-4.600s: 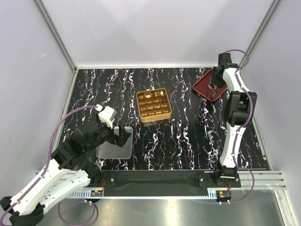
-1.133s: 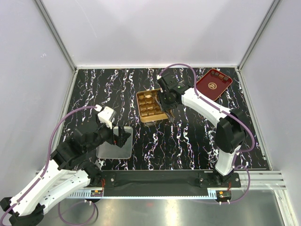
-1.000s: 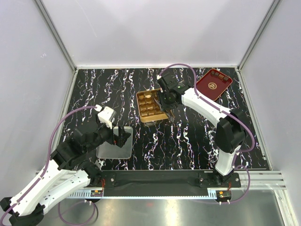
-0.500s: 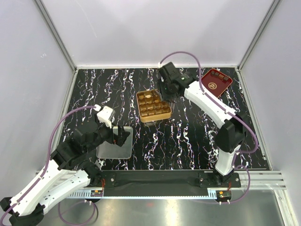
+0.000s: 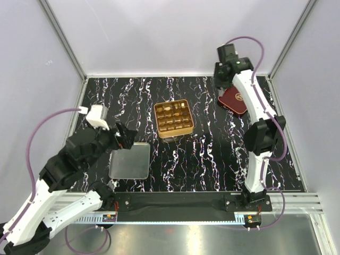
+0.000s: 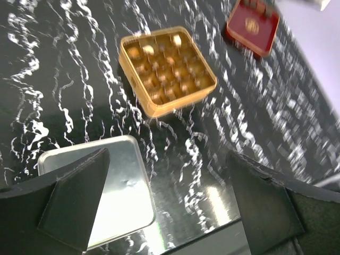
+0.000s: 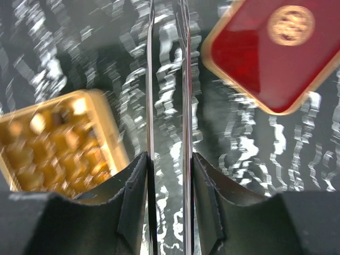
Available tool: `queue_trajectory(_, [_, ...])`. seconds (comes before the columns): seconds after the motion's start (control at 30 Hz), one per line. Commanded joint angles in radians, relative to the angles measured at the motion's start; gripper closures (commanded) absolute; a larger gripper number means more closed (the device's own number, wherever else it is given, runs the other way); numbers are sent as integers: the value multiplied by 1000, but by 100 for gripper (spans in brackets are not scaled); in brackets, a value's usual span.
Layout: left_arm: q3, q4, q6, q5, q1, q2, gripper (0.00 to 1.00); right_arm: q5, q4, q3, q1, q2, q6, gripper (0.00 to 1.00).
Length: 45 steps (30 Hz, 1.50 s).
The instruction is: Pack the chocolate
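Step in hand, as judged: fetching another piece for the tin.

Chocolate (image 6: 177,40): pieces sit in cells of the gold tin (image 5: 178,133), mid-worktop toward the far edge. Two pale ones lie in its far row, darker ones elsewhere. Blur hides whether any cells are free.

Red tray (image 5: 232,101): far right corner. Any pieces in it cannot be made out.

Right gripper (image 7: 168,159): jaws clamped on tweezers (image 7: 150,79), blades parallel, nothing seen between them. Arm stretched far and high, wrist bent down, tips over the worktop between tin and tray, nearer the tray.

Next move, as judged: lower the tips onto a piece in the tray, pinch lightly, carry it to a free cell.

Left gripper (image 6: 167,207): jaws fully apart, empty, hovering above the silver lid (image 6: 95,196), which lies left of middle by the near edge. Arm folded over the near left corner.
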Motion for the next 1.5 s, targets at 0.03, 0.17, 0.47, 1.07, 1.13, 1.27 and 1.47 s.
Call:
queue_trajectory(0.03, [161, -87, -96, -94, -3, 70, 1, 91, -70, 112, -116, 29, 83, 58])
queue_trajectory(0.17, [215, -147, -111, -115, -3, 132, 1, 107, -63, 71, -184, 52, 132, 58])
queue_trajectory(0.47, [202, -125, -96, -118, -3, 152, 1, 74, 68, -98, -276, 10, 160, 57])
queue_trajectory(1.07, [274, -118, -33, -118, -3, 193, 1, 58, -32, 134, -422, 196, 103, 53])
queue_trajectory(1.13, [261, -119, -33, -121, -3, 186, 1, 53, -35, 170, -433, 224, 82, 52])
queue_trajectory(1.27, [258, -135, -47, -134, -3, 172, 1, -5, -23, 218, -454, 260, 48, 50])
queue_trajectory(1.47, [248, -129, -59, -140, -3, 172, 1, -10, -40, 276, -466, 307, 43, 50])
